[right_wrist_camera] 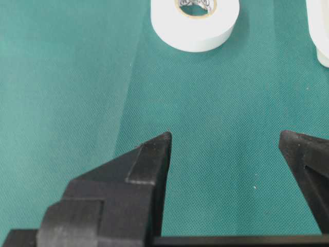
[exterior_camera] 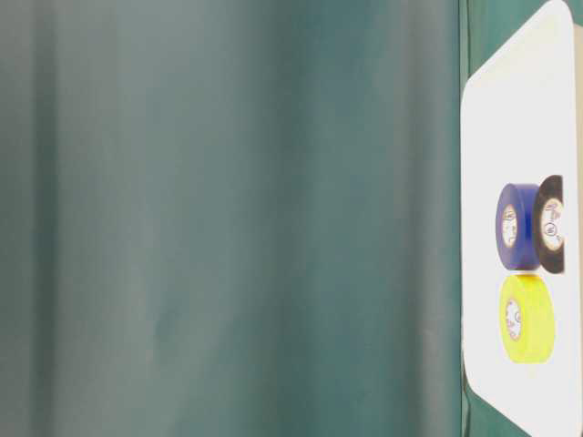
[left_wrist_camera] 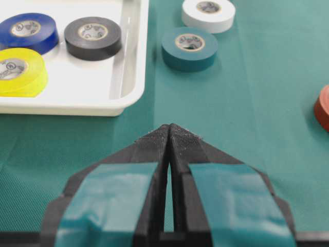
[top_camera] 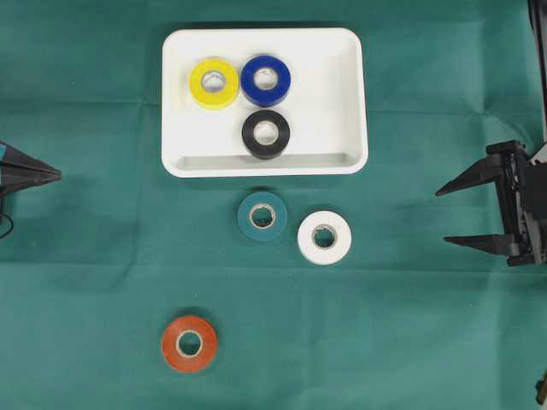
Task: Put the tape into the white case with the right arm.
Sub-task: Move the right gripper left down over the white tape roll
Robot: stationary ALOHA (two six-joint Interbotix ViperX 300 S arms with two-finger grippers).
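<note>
The white case (top_camera: 342,102) lies at the back centre with a yellow (top_camera: 214,83), a blue (top_camera: 265,79) and a black tape (top_camera: 266,133) inside. In front of it on the cloth lie a teal tape (top_camera: 261,216) and a white tape (top_camera: 324,237); an orange tape (top_camera: 189,343) lies nearer the front left. My right gripper (top_camera: 442,217) stands open at the right edge, empty, pointing at the white tape (right_wrist_camera: 195,25) well ahead of its tips (right_wrist_camera: 224,136). The left gripper (top_camera: 58,175) is shut at the left edge, its tip (left_wrist_camera: 169,126) over bare cloth.
Green cloth covers the whole table. The case's near rim (left_wrist_camera: 123,77) lies ahead-left of the left gripper, the teal tape (left_wrist_camera: 189,49) straight ahead, the orange tape (left_wrist_camera: 324,108) to its right. The table-level view shows the case (exterior_camera: 510,137) against a green backdrop.
</note>
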